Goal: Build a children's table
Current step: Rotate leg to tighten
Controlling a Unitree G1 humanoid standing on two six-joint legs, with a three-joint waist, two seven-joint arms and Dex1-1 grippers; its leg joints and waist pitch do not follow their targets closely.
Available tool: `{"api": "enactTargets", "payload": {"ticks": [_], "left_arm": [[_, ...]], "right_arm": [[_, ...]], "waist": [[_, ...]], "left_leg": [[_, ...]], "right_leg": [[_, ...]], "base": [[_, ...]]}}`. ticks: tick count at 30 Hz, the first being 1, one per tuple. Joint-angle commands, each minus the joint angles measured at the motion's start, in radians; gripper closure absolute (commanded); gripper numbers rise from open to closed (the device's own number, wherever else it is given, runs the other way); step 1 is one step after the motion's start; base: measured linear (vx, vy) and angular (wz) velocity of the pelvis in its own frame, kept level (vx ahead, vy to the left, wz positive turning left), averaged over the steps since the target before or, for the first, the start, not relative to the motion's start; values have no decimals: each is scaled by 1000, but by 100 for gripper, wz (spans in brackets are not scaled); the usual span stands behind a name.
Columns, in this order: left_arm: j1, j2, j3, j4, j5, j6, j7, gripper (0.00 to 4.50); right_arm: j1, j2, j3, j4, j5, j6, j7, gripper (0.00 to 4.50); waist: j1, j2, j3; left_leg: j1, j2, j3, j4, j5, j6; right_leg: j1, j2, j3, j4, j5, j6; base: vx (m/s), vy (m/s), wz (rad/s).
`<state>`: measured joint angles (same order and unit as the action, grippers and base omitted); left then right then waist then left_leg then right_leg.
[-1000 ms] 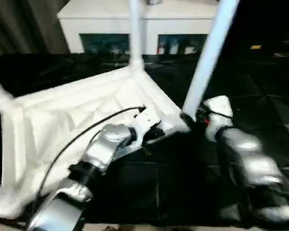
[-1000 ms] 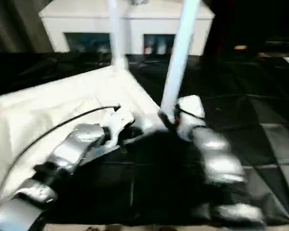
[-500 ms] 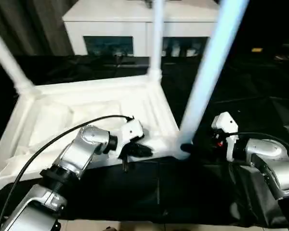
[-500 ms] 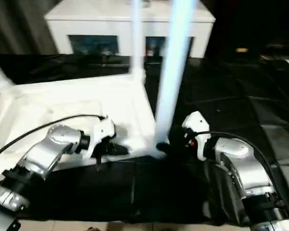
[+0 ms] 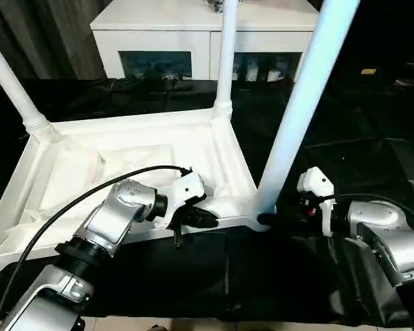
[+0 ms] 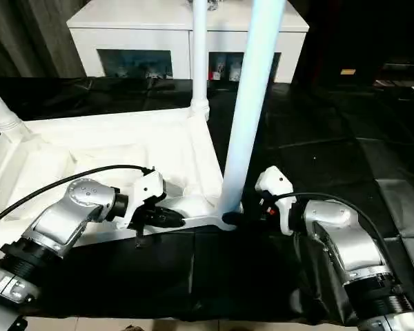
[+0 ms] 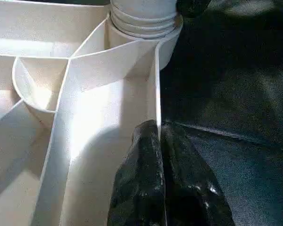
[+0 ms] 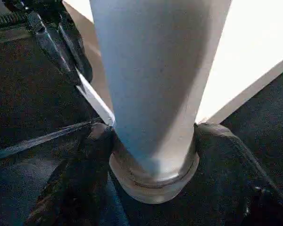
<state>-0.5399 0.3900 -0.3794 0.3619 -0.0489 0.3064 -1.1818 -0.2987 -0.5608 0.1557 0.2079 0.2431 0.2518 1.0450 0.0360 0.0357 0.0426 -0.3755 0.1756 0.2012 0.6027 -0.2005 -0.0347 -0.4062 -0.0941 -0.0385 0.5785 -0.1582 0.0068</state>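
Observation:
The white children's table lies upside down on the black mat, its ribbed underside [image 5: 124, 162] facing up. Three round legs stand up from corner sockets: far left [image 5: 14, 86], far right [image 5: 225, 55] and near right [image 5: 297, 117]. My left gripper [image 5: 205, 219] is shut on the top's near rim [image 7: 156, 94], just left of the near right corner. My right gripper [image 5: 265, 219] is at that corner. One finger [image 8: 92, 146] presses each side of the near right leg's base [image 8: 153, 174].
A white low cabinet with dark glass openings [image 5: 200, 27] stands behind the table. Black mat [image 5: 372, 138] covers the floor to the right and in front. A dark curtain [image 5: 48, 34] hangs at the far left. A black cable [image 5: 90, 200] arcs over my left forearm.
The view has shifted and steadied. Against the cabinet, the table has swung to lie squarer to me. Both grippers stay at the near right corner.

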Motion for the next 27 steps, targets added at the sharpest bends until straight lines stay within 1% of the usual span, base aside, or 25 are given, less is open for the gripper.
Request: {"api": "enactTargets", "payload": {"ticks": [1, 4, 7, 10, 11, 12, 13, 14, 15, 16, 17, 18, 19, 20, 21, 22, 23, 24, 25, 27], "left_arm": [[-4, 3, -9, -31, -9, 3, -21, 450], [-5, 4, -9, -32, -9, 6, -22, 450], [-3, 5, -11, -33, -10, 11, -28, 450], [1, -4, -9, -31, -8, 11, -12, 450], [-1, -33, 1, -15, 2, 13, 44, 450], [-1, -33, 1, -15, 2, 13, 44, 450], [-3, -46, 6, -6, 7, 14, 69, 450], [-10, -72, 15, 15, 17, 17, 119, 450], [-29, -124, 29, 62, 40, 25, 222, 450], [-31, -130, 31, 68, 43, 26, 235, 450], [-43, -157, 36, 93, 56, 29, 288, 450], [-59, -190, 43, 126, 71, 34, 355, 450], [-59, -190, 43, 126, 71, 34, 355, 450], [-71, -213, 52, 146, 78, 41, 402, 450], [-91, -252, 69, 181, 84, 48, 480, 450], [-112, -292, 89, 216, 89, 50, 560, 450], [-135, -331, 108, 258, 99, 42, 638, 450], [-144, -344, 113, 275, 105, 34, 662, 450], [-156, -355, 117, 297, 116, 20, 687, 450], [-166, -364, 119, 317, 120, -5, 701, 450]], "right_arm": [[-2, 2, -2, 7, 1, -1, 12, 199], [-3, 7, 3, 12, -2, -1, 15, 201], [-2, 16, 3, 16, 12, 11, 19, 201], [-9, 44, -10, 48, 2, 8, -35, 201], [-37, 96, -38, 124, -37, -7, -174, 201], [-37, 96, -38, 124, -37, -7, -174, 201], [-50, 117, -50, 153, -51, -9, -230, 201], [-64, 151, -71, 186, -58, -3, -309, 203], [-83, 217, -101, 227, -65, 16, -441, 213], [-85, 226, -104, 232, -66, 19, -458, 213], [-93, 262, -115, 248, -74, 34, -534, 229], [-103, 305, -127, 267, -87, 51, -627, 230], [-103, 305, -127, 267, -87, 51, -627, 230], [-109, 332, -137, 279, -92, 62, -683, 235], [-123, 379, -161, 302, -92, 73, -774, 235], [-143, 429, -192, 336, -84, 71, -869, 235], [-170, 480, -224, 378, -74, 58, -963, 238], [-181, 497, -232, 395, -73, 48, -993, 241], [-197, 512, -232, 413, -82, 30, -1018, 241], [-215, 527, -225, 425, -90, 4, -1026, 241]], "waist": [[-1, -8, -64], [-1, -8, -65], [-1, -8, -65], [-2, -7, -64], [-7, -5, -62], [-7, -5, -62], [-15, -9, -60], [-20, -9, -57], [-22, -8, -56], [-26, -7, -56], [-35, -10, -56], [-37, -11, -57], [-38, -9, -58], [-38, -10, -58], [-40, -9, -58], [-42, -9, -56], [-43, -10, -58], [-42, -8, -58], [-41, -11, -58], [-38, -9, -59]], "left_leg": [[19, 51, -21, -74, -183, 72], [19, 50, -21, -73, -174, 75], [19, 50, -20, -73, -174, 77], [20, 50, -20, -73, -179, 75], [18, 49, -20, -74, -195, 63], [18, 49, -20, -74, -195, 63], [15, 46, -26, -80, -239, 35], [21, 47, -25, -81, -267, 19], [23, 46, -25, -82, -280, 11], [23, 44, -24, -82, -290, 4], [23, 42, -29, -84, -319, -18], [22, 41, -30, -86, -324, -19], [25, 42, -31, -86, -334, -22], [24, 41, -31, -86, -331, -23], [24, 41, -29, -85, -329, -22], [25, 37, -26, -85, -335, -22], [25, 36, -29, -85, -342, -25], [29, 36, -30, -85, -348, -27], [31, 35, -29, -85, -363, -28], [27, 37, -31, -87, -359, -24]], "right_leg": [[48, -44, 26, -47, -146, -283], [48, -44, 26, -46, -139, -286], [48, -44, 26, -45, -139, -287], [46, -44, 26, -46, -145, -289], [43, -44, 25, -48, -169, -288], [43, -44, 25, -48, -169, -288], [49, -46, 22, -54, -249, -262], [42, -43, 23, -60, -289, -248], [40, -42, 24, -62, -305, -243], [36, -42, 25, -64, -317, -240], [37, -41, 22, -69, -358, -221], [39, -41, 21, -70, -367, -212], [35, -41, 22, -73, -374, -201], [35, -40, 22, -73, -360, -199], [33, -39, 24, -73, -351, -201], [28, -38, 25, -77, -361, -199], [30, -39, 22, -79, -383, -190], [26, -41, 22, -82, -393, -188], [24, -39, 20, -86, -407, -178], [28, -41, 20, -85, -385, -169]], "base": [[0, 0, 0], [0, 0, 0], [0, 0, 0], [0, 0, 0], [0, 0, 0], [0, 0, 0], [0, 0, 0], [0, 0, 0], [0, 0, 0], [0, 0, 0], [0, 0, 0], [0, 0, 0], [0, 0, 0], [0, 0, 0], [0, 0, 0], [0, 0, 0], [0, 0, 0], [0, 0, 0], [0, 0, 0], [0, 0, 0]]}}
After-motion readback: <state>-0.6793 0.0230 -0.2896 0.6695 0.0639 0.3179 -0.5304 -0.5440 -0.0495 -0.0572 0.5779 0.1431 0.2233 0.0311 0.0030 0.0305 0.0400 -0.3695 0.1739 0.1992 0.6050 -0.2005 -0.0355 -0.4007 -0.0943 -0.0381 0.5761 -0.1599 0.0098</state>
